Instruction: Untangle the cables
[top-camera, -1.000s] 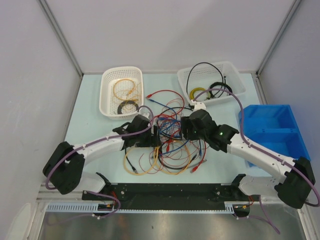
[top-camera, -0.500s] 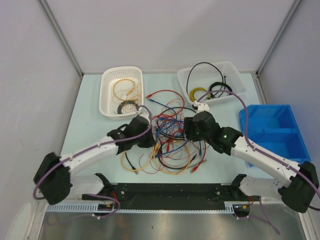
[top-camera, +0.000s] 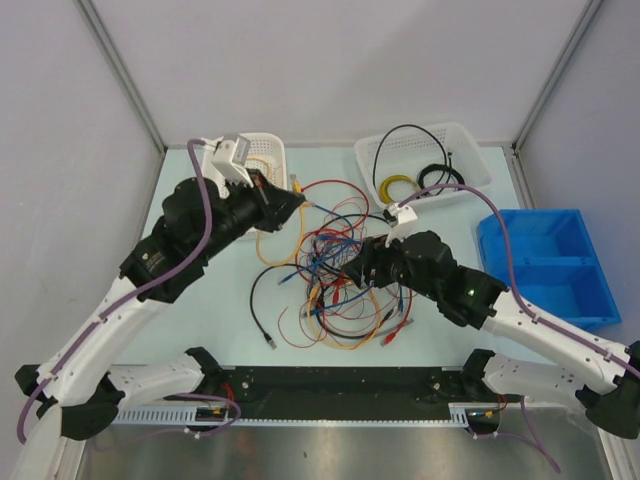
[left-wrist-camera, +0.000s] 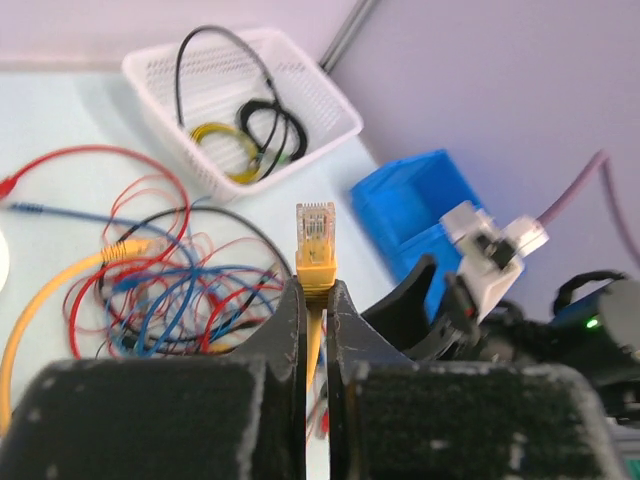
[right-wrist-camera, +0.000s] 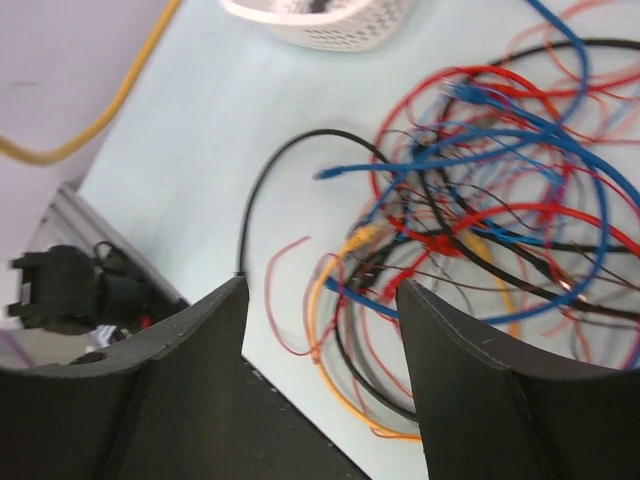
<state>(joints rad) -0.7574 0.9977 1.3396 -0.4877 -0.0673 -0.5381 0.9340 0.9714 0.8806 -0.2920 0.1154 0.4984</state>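
My right end effector (right-wrist-camera: 320, 292) is hovering wide open, its arm hiding part of the tangled thin red, blue, black and yellow cables (top-camera: 335, 278) heaped in the middle of the pale blue bench (top-camera: 215, 325). My left end effector (left-wrist-camera: 313, 287) is pinching one yellow cable (left-wrist-camera: 316, 266) aloft just below its clear plug (left-wrist-camera: 315, 228). Two white mesh baskets (top-camera: 270, 146) (top-camera: 470, 150) are sitting beyond.

On the left end effector (left-wrist-camera: 313, 295), matt black fingers, coarse and grainy near the camera, pinch the yellow cable (left-wrist-camera: 316, 268) by its rubbery boot, under a clear glossy plastic plug. Below the tips, the cables (left-wrist-camera: 170, 290) are thin with smooth plastic sheaths. Ahead sit a white perforated plastic basket (left-wrist-camera: 320, 110) and a glossy blue plastic bin (left-wrist-camera: 420, 200). The worktop (left-wrist-camera: 60, 120) is smooth, pale and matt. The right end effector (right-wrist-camera: 320, 300) has smooth matt black fingers.
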